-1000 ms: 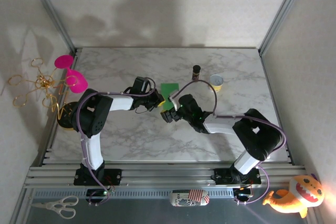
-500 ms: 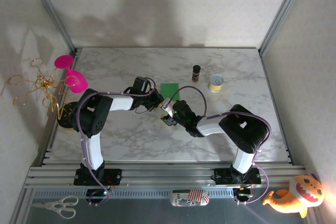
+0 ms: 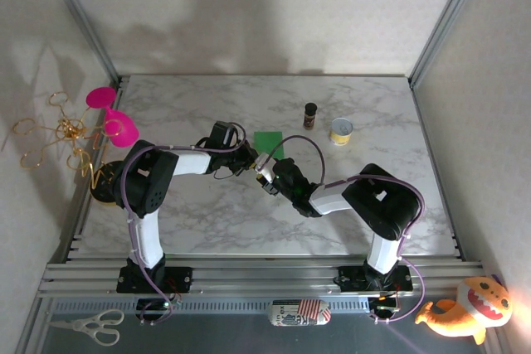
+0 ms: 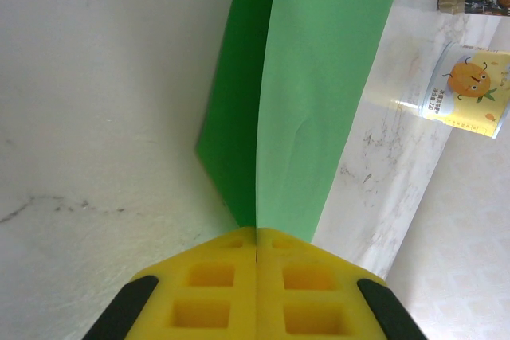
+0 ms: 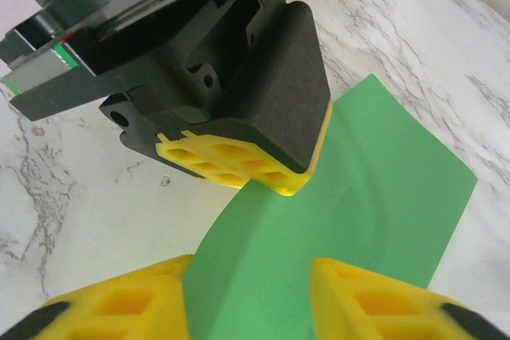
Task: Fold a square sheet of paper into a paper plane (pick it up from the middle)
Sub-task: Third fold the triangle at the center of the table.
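Your left claw (image 4: 256, 238) pinches the sheet of paper (image 4: 319, 93) (bright green, curved); your right claw (image 5: 249, 288) stands open astride it.

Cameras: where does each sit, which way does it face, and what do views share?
Top external: above and behind, looking down at the table; left arm and right arm show.
Left wrist: looks along the shut left gripper at the green paper it pinches.
Right wrist: looks through the open right gripper at that paper and the left gripper.
Shared: the green paper.
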`<control>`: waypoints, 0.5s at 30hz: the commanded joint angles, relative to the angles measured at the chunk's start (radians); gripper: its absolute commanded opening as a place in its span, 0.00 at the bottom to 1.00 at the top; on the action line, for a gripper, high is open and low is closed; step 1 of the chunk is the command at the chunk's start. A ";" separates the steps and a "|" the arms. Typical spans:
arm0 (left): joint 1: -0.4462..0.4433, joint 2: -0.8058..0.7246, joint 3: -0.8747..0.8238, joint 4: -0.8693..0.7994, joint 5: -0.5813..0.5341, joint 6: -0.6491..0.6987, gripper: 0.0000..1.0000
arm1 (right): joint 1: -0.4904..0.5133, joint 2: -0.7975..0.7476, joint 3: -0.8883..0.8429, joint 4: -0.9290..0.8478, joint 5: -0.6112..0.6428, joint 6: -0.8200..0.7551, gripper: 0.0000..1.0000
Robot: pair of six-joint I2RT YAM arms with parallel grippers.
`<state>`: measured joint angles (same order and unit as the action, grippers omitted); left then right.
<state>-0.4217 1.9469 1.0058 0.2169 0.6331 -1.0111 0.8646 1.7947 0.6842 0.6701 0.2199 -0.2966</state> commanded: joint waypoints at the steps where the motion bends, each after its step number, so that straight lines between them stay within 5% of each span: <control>1: 0.008 -0.026 -0.006 -0.001 0.004 -0.008 0.01 | 0.011 0.015 0.000 0.024 0.017 -0.011 0.37; 15: 0.010 -0.044 -0.014 -0.011 -0.008 -0.009 0.08 | 0.010 0.025 0.012 0.017 0.005 -0.018 0.15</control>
<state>-0.4217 1.9453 1.0054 0.2165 0.6327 -1.0115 0.8650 1.8194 0.6861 0.6670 0.2165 -0.3073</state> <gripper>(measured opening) 0.065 0.169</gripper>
